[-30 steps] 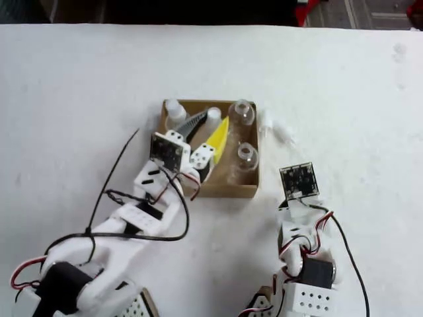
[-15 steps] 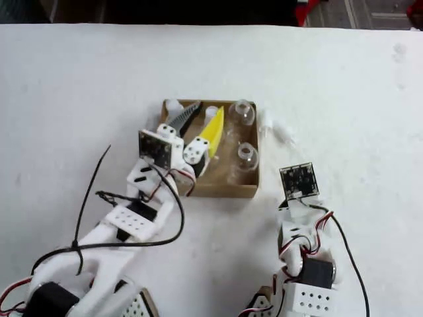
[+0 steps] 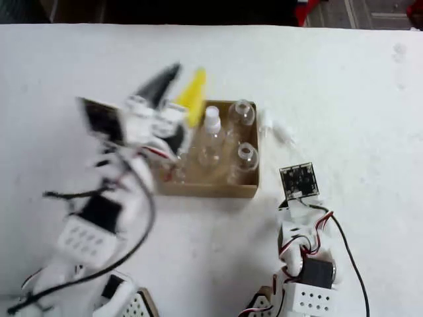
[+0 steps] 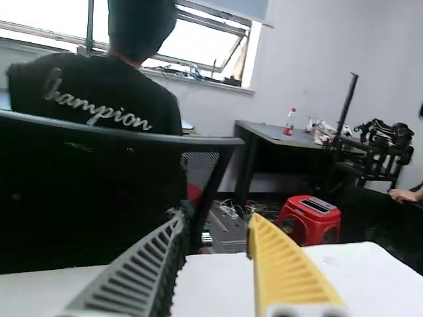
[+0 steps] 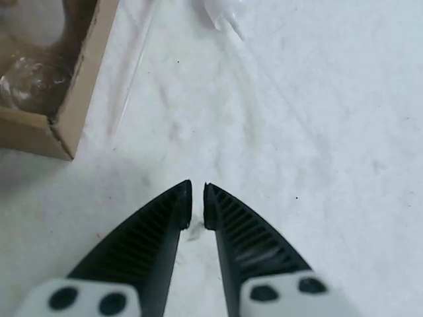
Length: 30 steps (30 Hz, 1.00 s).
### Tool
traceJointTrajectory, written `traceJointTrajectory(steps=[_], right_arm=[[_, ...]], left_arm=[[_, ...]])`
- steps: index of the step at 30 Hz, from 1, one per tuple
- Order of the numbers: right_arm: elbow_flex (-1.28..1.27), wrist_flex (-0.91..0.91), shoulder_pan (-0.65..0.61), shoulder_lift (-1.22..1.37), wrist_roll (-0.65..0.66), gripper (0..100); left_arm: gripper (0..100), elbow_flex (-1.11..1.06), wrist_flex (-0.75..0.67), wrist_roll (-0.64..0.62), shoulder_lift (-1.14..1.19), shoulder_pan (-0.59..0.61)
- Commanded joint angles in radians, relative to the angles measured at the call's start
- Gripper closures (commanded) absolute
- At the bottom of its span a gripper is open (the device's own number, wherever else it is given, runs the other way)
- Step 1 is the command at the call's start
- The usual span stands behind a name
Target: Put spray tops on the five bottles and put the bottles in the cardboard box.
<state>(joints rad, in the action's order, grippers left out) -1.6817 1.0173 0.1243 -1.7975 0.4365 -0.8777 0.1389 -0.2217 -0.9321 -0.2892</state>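
Observation:
The cardboard box (image 3: 210, 190) sits mid-table. Inside stands a clear bottle with a white spray top (image 3: 211, 125), and beside it two bottles with bare necks (image 3: 242, 112) (image 3: 246, 155). More clear plastic shows in the box's left part, too blurred to make out. My left gripper (image 3: 187, 69) (image 4: 217, 224), one grey and one yellow finger, is raised above the box's far left corner, open and empty. My right gripper (image 5: 197, 198) rests low over the table just right of the box corner (image 5: 73, 105), shut on nothing. A loose spray top (image 3: 277, 132) (image 5: 221, 13) lies right of the box.
The loose top's thin tube (image 5: 132, 59) lies on the white tabletop along the box's right wall. The right arm's camera board (image 3: 299, 181) sits near the box's front right corner. Open table spreads to the far left and far right.
My left gripper has risen out of the box and swung left and back, empty. The capped bottle it stood over now shows in the box. The right arm has kept still.

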Motion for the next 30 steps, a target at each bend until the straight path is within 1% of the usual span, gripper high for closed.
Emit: traceJointTrajectory(steps=[1, 3, 5, 8, 10, 17, 23, 30], right_arm=[[-0.009, 0.004, -0.010, -0.004, 0.017, 98.1], [-0.009, 0.004, -0.010, -0.004, 0.017, 98.1], [-0.009, 0.004, -0.010, -0.004, 0.017, 98.1], [-0.009, 0.004, -0.010, -0.004, 0.017, 98.1], [-0.009, 0.004, -0.010, -0.004, 0.017, 98.1], [-0.009, 0.004, -0.010, -0.002, 0.017, 98.1], [-0.009, 0.004, -0.010, -0.002, 0.017, 98.1], [-0.009, 0.004, -0.010, -0.002, 0.017, 98.1]], left_arm=[[86, 0.301, 0.476, -0.008, -0.068, 0.182], [86, 0.399, 0.620, -0.006, -0.022, 0.255], [86, 0.479, 0.724, -0.006, 0.051, 0.309], [86, 0.571, 0.819, -0.006, 0.202, 0.375], [86, 0.623, 0.856, -0.006, 0.318, 0.398], [86, 0.847, 0.959, -0.005, 0.792, 0.394], [86, 1.158, 1.131, -0.003, 1.185, 0.395], [86, 1.534, 1.266, -0.011, 1.564, 0.392]])
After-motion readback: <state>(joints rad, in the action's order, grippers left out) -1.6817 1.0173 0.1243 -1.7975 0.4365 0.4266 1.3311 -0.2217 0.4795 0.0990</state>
